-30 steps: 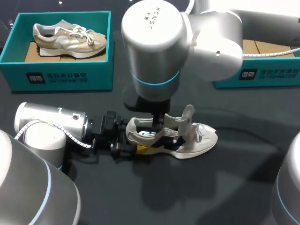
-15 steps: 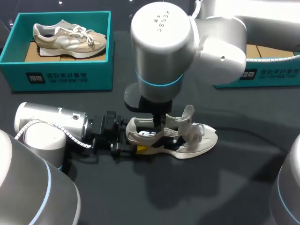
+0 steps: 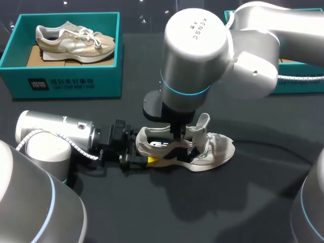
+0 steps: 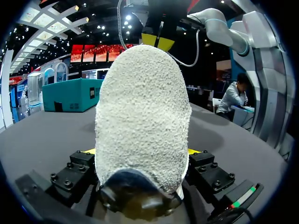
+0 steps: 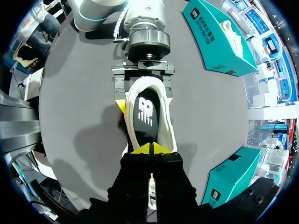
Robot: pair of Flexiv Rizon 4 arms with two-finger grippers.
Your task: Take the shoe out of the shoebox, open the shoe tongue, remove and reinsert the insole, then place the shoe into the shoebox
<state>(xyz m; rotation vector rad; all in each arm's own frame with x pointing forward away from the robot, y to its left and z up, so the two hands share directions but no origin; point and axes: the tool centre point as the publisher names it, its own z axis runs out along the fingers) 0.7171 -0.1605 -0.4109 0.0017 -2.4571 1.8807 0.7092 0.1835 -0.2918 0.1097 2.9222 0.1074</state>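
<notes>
Shifted toward the bench's (image 3: 228,202) right edge, the right arm (image 3: 195,55) is held over the shoe (image 3: 202,152). The shoe is steadied mid-bench by the left gripper (image 3: 144,152) clamped on its heel. The right gripper (image 5: 152,149) is closed narrow above the insole (image 5: 145,114); whether the insole is pinched cannot be told.

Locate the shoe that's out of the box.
In the head view the shoe lies centrally on the table, heel in the left hand, right hand at its opening, nearer than the teal shoebox at far left.
</notes>
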